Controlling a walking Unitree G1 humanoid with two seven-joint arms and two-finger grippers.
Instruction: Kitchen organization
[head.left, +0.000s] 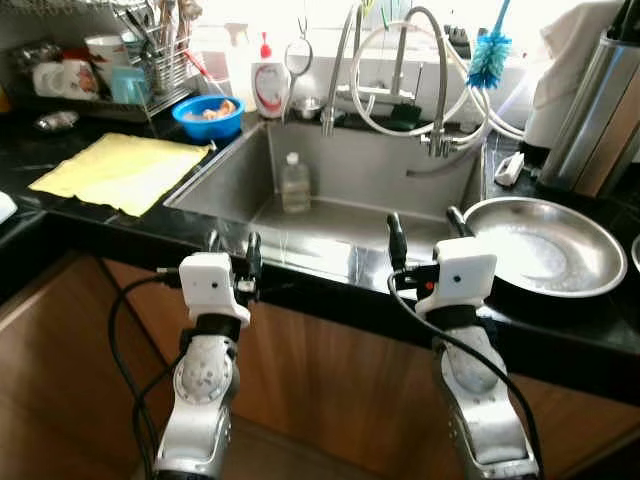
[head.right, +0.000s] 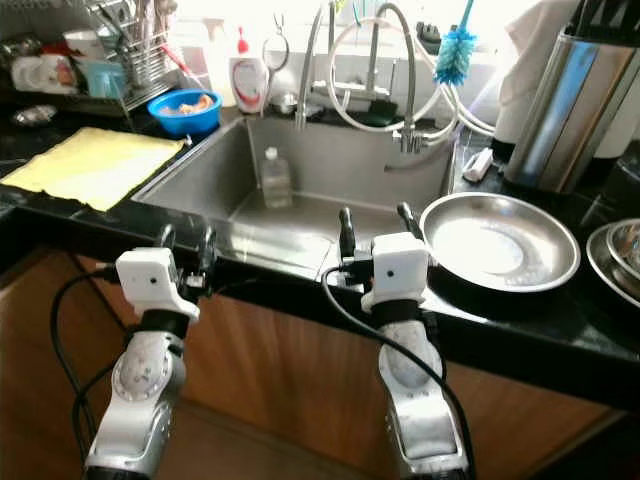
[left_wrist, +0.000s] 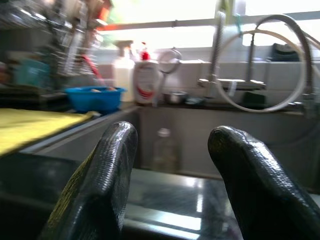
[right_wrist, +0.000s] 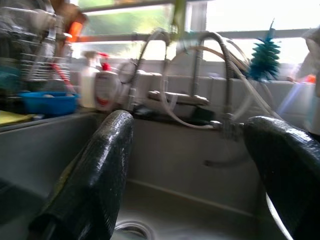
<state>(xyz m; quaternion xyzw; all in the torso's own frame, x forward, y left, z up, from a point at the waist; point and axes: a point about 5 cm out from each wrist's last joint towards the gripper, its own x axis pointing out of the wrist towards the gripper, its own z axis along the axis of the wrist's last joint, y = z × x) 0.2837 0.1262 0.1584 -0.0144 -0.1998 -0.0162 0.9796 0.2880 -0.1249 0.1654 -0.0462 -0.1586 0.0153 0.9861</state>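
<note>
Left gripper (head.left: 234, 246): fingers narrowly apart, holding nothing, at the sink's front edge.
Right gripper (head.left: 425, 232): fingers wide, holding nothing, beside the pan.
Bottle (head.left: 295, 184): upright in the sink (head.left: 340, 235).
Pan (head.left: 545, 247): on the surface, right of sink.
Cloth (head.left: 120, 170): left.

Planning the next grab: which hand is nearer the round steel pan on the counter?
Right. The right hand sits just beside the round steel pan's rim; the left hand is at the sink's far front corner.
</note>
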